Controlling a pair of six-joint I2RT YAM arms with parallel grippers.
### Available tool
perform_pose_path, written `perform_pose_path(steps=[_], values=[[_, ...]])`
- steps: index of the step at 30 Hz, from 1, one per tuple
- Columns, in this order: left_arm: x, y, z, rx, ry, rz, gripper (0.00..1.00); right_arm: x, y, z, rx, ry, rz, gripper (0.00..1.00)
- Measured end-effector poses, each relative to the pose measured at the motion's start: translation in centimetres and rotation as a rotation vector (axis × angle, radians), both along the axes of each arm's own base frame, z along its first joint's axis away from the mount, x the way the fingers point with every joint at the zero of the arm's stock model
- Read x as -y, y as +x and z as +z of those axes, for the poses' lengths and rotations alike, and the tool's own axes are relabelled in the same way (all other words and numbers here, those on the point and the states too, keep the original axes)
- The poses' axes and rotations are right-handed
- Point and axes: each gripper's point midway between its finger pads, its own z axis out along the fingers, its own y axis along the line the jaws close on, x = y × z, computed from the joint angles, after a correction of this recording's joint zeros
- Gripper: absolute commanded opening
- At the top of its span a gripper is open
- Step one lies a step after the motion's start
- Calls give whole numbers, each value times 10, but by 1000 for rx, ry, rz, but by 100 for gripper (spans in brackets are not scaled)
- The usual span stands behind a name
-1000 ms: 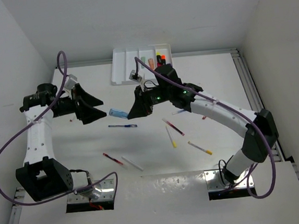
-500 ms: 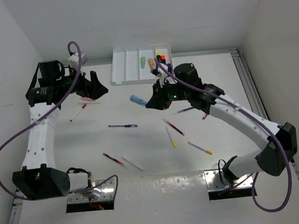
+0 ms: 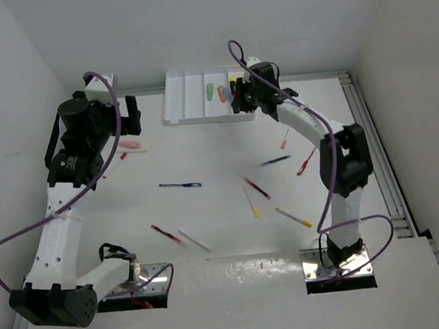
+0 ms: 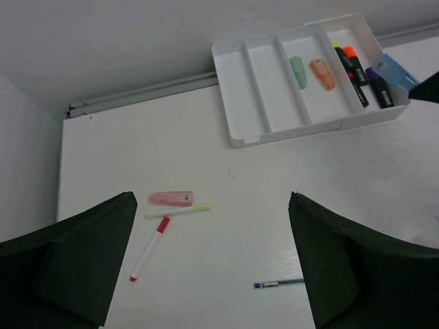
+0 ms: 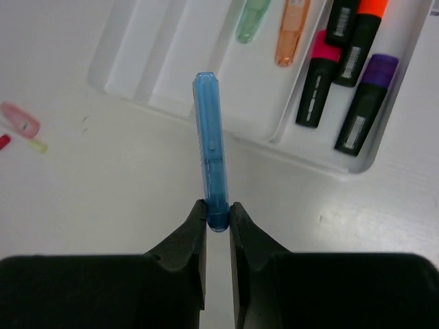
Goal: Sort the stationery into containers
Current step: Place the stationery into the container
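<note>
My right gripper (image 5: 218, 218) is shut on the end of a blue highlighter (image 5: 209, 144) and holds it above the near edge of the white four-compartment tray (image 5: 178, 62). In the top view the right gripper (image 3: 238, 100) is at the tray's (image 3: 174, 99) right end. The tray holds a green highlighter (image 5: 252, 19), an orange one (image 5: 291, 31) and several black-bodied ones (image 5: 317, 88). My left gripper (image 4: 212, 199) is open and empty, high above a pink highlighter (image 4: 171, 199), a pale yellow pen (image 4: 177, 211) and a red-capped pen (image 4: 149, 249).
Loose pens lie across the middle of the table: a blue pen (image 3: 180, 185), red pens (image 3: 254, 186) (image 3: 165, 232), a yellow one (image 3: 250, 200), a white one (image 3: 194, 240), more at the right (image 3: 306, 161). A metal rail (image 3: 371, 136) runs along the right edge.
My right arm has swung back and right to the tray, carrying the blue highlighter. My left arm has lifted and drawn back toward the far left; its gripper stays open.
</note>
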Motion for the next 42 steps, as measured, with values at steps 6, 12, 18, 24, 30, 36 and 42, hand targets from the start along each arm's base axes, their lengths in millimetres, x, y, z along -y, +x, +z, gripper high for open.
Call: perform_pose_path(steps=[6,12,18,24,30,36,42], values=[[-19,4,8,75,215,122,100,-13,56,-40,14,0,-30,0],[-43,-7,23,152,359,209,100,-44,105,-51,94,36,-19,0],[-26,-13,17,168,326,108,100,-53,126,-69,144,54,-51,0],[-4,2,3,92,265,8,100,-52,129,-93,128,49,-80,0],[8,-2,-12,42,257,-63,100,-55,130,-94,126,79,-90,57],[7,-13,-6,58,247,-78,97,-58,110,-101,73,83,-38,66],[16,-30,-13,65,228,-153,90,-19,20,-61,-59,76,75,63]])
